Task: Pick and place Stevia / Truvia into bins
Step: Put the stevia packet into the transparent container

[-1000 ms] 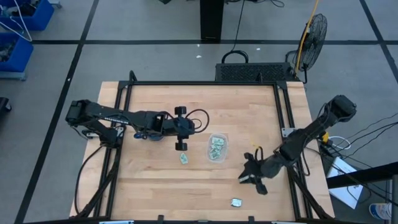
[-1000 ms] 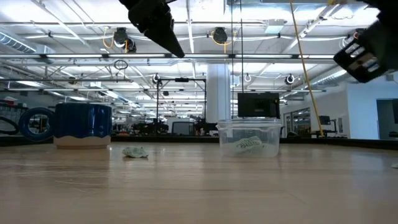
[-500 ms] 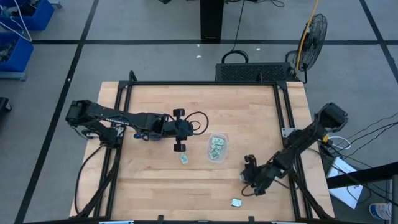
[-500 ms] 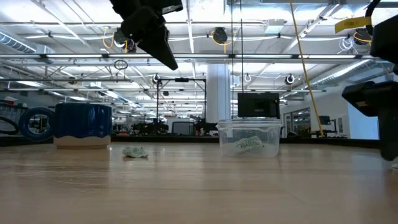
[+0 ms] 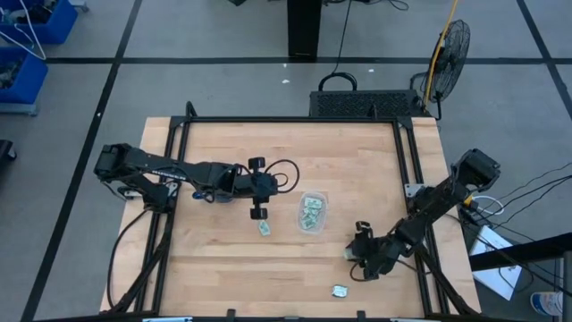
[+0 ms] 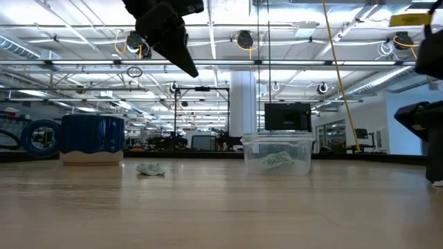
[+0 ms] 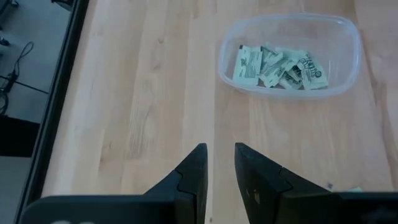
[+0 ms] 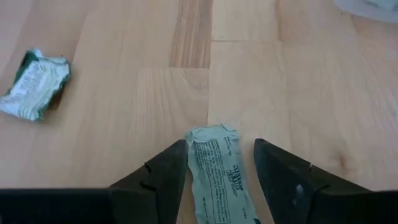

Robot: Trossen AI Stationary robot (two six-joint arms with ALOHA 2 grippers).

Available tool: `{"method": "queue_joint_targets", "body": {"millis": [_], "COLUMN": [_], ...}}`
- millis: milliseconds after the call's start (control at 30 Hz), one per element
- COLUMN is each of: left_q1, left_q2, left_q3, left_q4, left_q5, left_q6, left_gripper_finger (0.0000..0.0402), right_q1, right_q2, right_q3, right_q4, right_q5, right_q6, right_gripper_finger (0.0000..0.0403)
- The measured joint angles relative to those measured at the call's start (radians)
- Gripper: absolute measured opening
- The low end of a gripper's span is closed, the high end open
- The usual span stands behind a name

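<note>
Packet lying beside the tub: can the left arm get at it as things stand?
Probably yes. The left gripper hangs above the table close by the loose packet, fingers nearly shut and empty; nothing lies between. It must open them and drop.

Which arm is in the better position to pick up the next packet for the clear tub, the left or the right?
The right arm, probably. Its pincer is open and low at the table, with a packet lying between its fingers. The left pincer is nearly shut with nothing between its fingers, near the tub.
</note>
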Motion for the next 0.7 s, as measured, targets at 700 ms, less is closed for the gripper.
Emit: {"method": "queue_joint_targets", "body": {"millis": [700], "left_q1": [0.000], "left_q2": [0.000], "left_q3": [-0.001], "left_q4": [0.030], "left_q5": [-0.007], "left_q6": [-0.076], "left_gripper_finger": [0.0088], "right_q1": [0.098], "right_q2": [0.030], "right_q3": [-0.318], "right_q4": [0.449], "right_q5": [0.168], "right_q6": [-0.172], "right_gripper_finger": [0.0169]}}
